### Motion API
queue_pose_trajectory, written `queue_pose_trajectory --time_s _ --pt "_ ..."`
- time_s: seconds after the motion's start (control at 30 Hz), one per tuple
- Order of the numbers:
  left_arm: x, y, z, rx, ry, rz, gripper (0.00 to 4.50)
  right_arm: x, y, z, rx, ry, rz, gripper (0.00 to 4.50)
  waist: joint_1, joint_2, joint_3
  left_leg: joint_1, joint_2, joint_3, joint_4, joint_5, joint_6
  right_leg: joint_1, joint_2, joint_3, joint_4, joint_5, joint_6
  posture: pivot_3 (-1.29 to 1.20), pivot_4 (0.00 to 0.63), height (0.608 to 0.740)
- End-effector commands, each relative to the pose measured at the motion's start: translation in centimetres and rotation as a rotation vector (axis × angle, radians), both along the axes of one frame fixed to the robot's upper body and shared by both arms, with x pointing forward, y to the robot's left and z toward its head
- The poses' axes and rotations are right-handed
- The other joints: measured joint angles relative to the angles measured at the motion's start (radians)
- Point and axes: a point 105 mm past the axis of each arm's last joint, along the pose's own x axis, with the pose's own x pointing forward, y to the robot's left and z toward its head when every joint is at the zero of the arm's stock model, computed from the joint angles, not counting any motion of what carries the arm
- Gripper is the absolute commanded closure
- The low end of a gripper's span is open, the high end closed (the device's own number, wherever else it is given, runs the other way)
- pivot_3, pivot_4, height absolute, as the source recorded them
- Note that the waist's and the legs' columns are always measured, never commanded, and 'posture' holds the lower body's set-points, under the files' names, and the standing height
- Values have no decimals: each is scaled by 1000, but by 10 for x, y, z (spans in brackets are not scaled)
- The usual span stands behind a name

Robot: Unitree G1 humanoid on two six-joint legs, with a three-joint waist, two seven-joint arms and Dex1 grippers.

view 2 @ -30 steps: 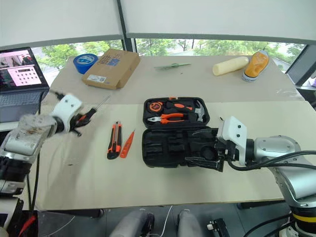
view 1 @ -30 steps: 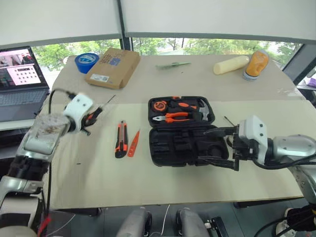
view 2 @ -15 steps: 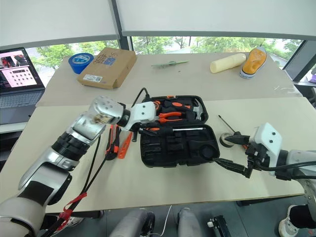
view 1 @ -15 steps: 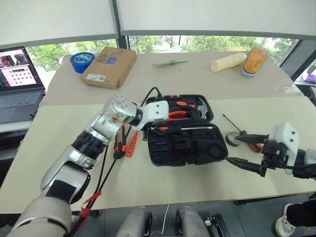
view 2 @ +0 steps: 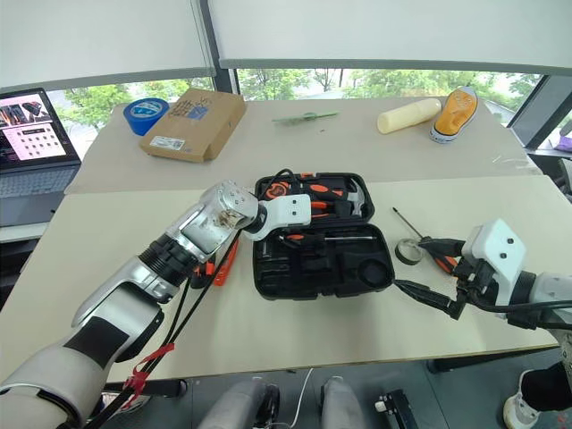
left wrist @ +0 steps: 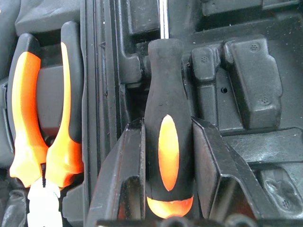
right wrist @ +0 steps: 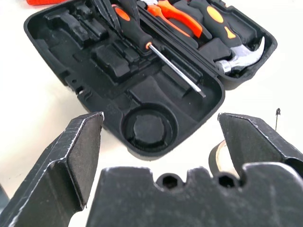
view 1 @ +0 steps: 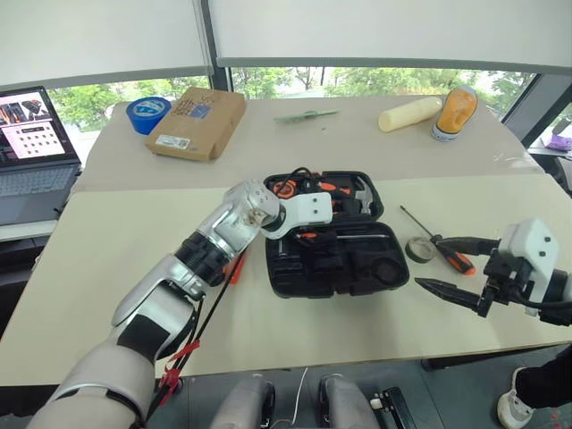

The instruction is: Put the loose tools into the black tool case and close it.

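The left end effector clamps a black-and-orange screwdriver over the open black tool case on the bench. The right end effector hangs wide open and empty beside a second screwdriver and dark tape roll.

Table bears black tool case, cardboard box

The black tool case looks of matt moulded plastic. The screwdriver has a smooth rubbery handle and a shiny metal shaft
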Motion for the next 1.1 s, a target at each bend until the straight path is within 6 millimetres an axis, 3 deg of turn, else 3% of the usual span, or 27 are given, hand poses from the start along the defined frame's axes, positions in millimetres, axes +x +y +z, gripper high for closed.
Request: queue_pose_trajectory --time_s 0.03,0.2,0.57,0.8,0.87,1.1 --pt "6 14 26 -20 -30 43 3640 -1 -1 13 0 -52 -7 0 -4 0 0 0 0 0 0 0 -1 0 0 0 0 0 0 0 150 738" --pt "7 20 34 -14 -39 37 3640 -1 6 8 -6 -42 28 0 2 0 0 -1 0 0 1 2 -3 -1 0 0 0 0 0 0 150 738" --pt "10 16 9 55 -47 20 3640 12 21 10 5 -62 73 0 11 0 0 -1 0 1 2 2 -3 0 0 0 0 1 1 0 150 738" --pt "6 11 15 23 -34 4 3640 13 24 5 11 -53 85 0 22 0 0 -1 0 1 3 2 -3 0 0 0 0 1 1 0 150 738" --pt "5 12 18 17 -36 1 2640 13 24 4 11 -51 85 0 21 0 0 -1 0 1 3 2 -3 0 0 0 0 1 1 0 150 738" --pt "-4 11 42 -46 -28 -18 73 12 23 -1 12 -38 85 0 20 0 0 -2 0 1 3 2 -3 -1 0 0 0 1 1 0 150 738"
